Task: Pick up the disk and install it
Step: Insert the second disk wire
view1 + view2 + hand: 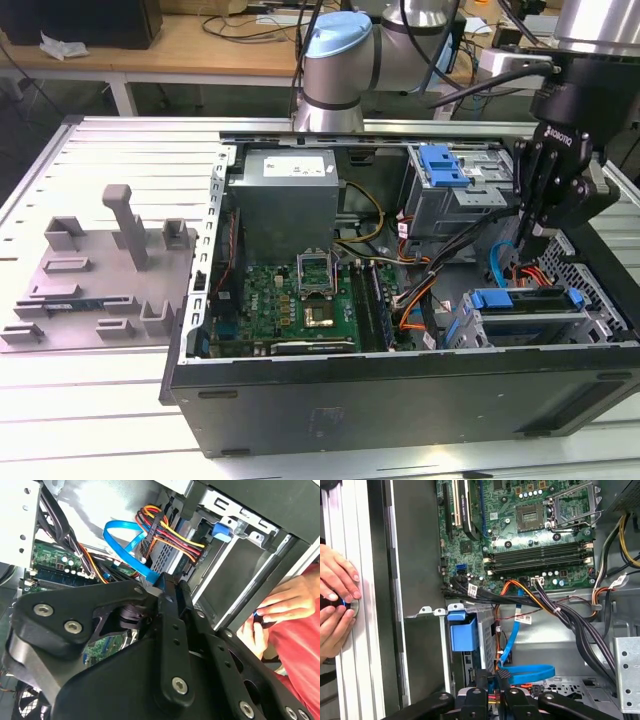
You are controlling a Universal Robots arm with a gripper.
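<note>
My gripper (541,238) hangs inside the open case (400,385), just above the disk (528,312), which sits in the bay at the case's front corner with its blue frame (463,634) showing. My jaws look clenched on the black plug (172,587) of the blue cable (127,542). A person's hands (335,605) hold a small object beside the case.

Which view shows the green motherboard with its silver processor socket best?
The first wrist view: the green motherboard appears large and mostly uncovered. In the exterior view it is farther off; the second wrist view catches one edge beside cables.
</note>
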